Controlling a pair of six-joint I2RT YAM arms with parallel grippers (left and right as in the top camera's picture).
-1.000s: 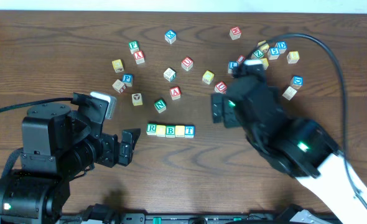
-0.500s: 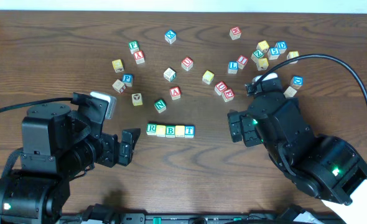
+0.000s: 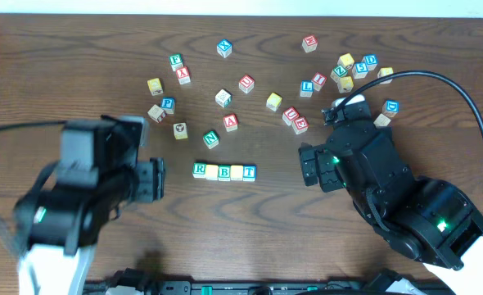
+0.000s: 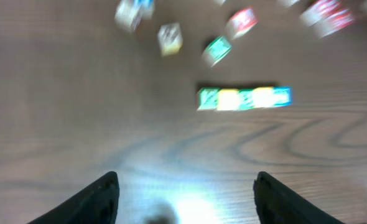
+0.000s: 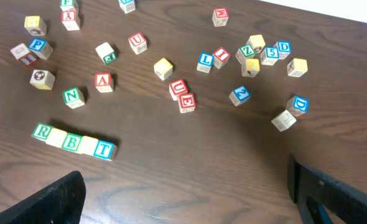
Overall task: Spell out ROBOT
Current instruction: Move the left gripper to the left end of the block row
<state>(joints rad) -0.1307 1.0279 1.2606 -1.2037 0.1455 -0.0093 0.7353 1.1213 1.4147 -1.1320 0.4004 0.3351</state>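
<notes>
Your stock: ROBOT row (image 3: 224, 172), five cubes touching. Left gripper (image 3: 156, 180) left of it, seemingly parted, blurred, empty. Right gripper (image 3: 308, 168) right of it, wide, empty.

We have drawn our right gripper (image 3: 309, 168) back, leaving the red-lettered cubes (image 3: 295, 120) farther beyond its fingertips. Our left gripper (image 3: 154, 179) has swung and moved lower beside the ROBOT row (image 3: 224, 171).

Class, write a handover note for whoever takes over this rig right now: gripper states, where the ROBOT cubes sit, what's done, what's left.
Left gripper: open, empty, left of the row.
Right gripper: open, empty, right of it.
R cube, yellow cube, B cube, second yellow cube, T cube: one touching row.
Done: five cubes lined up.
Left: confirm yellow cubes read O; unreadable here.
</notes>
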